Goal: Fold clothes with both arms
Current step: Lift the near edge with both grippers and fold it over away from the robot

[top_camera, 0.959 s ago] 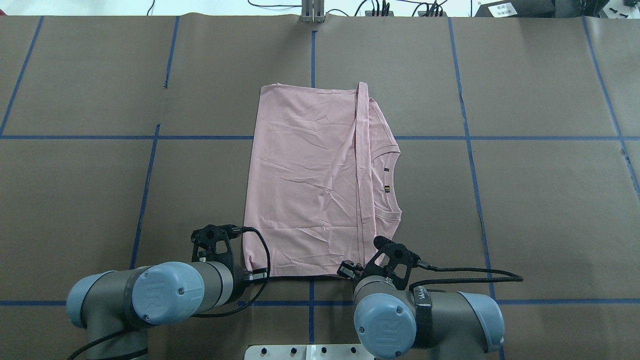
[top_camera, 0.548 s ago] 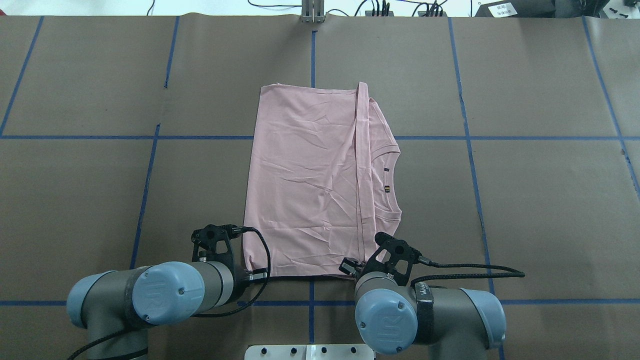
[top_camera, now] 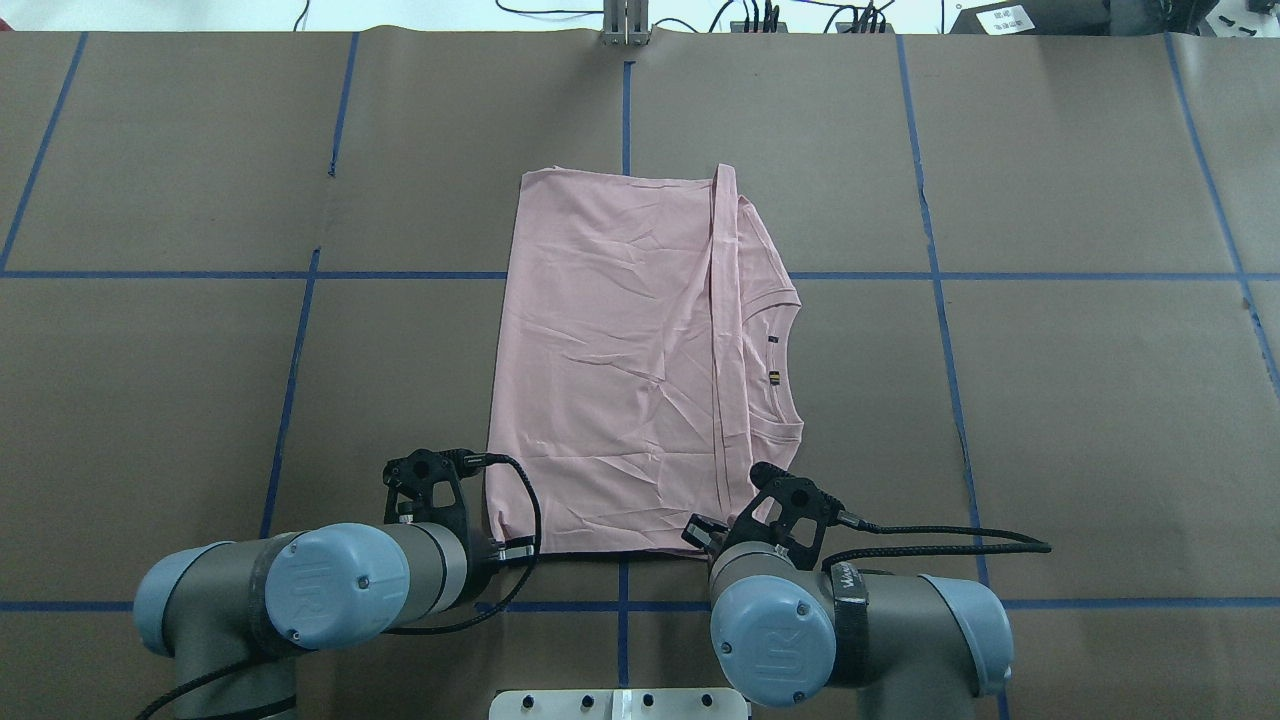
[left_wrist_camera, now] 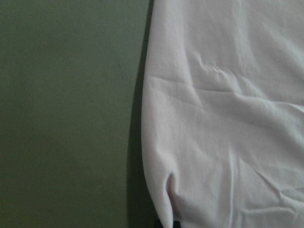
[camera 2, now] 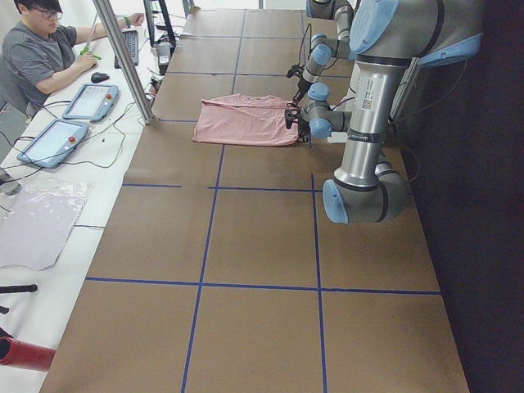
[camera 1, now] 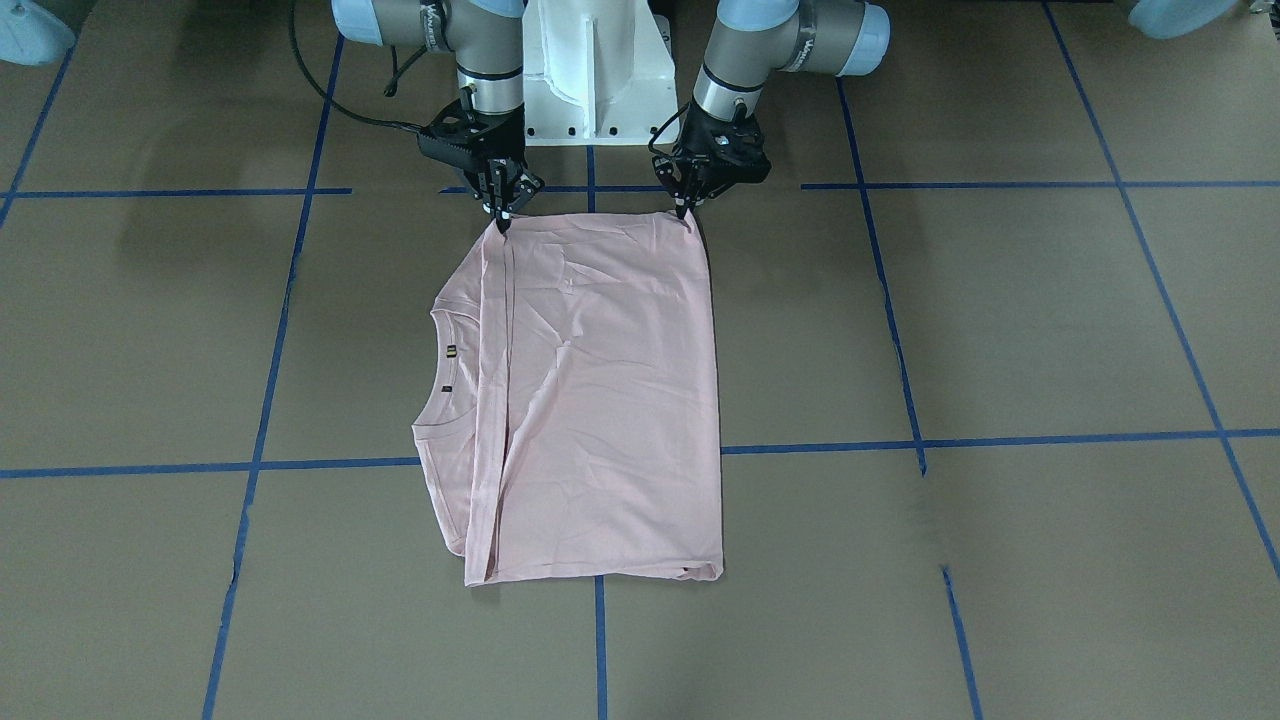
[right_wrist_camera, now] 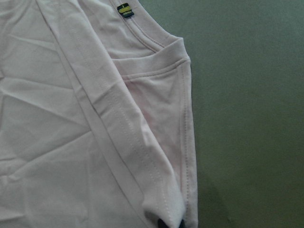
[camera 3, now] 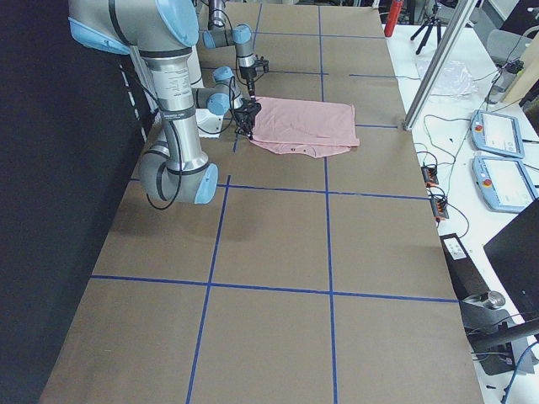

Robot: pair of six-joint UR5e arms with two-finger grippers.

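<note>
The tabletop [top_camera: 1050, 400] is brown, with blue tape lines [top_camera: 290, 380] making big squares. Black cables [top_camera: 760, 15] lie at its far edge. Beside it stands a metal pole [camera 2: 124, 61]. A person [camera 2: 41, 49] sits near 2 flat screens [camera 2: 90, 101] and a clear plastic sheet [camera 2: 41, 221].

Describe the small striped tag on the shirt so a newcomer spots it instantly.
Find the pink T-shirt folded mid-table. Follow its neckline, on the overhead view's right side. The tag sits there, yellow-and-dark striped, unlike the plain dark mark nearby.
</note>
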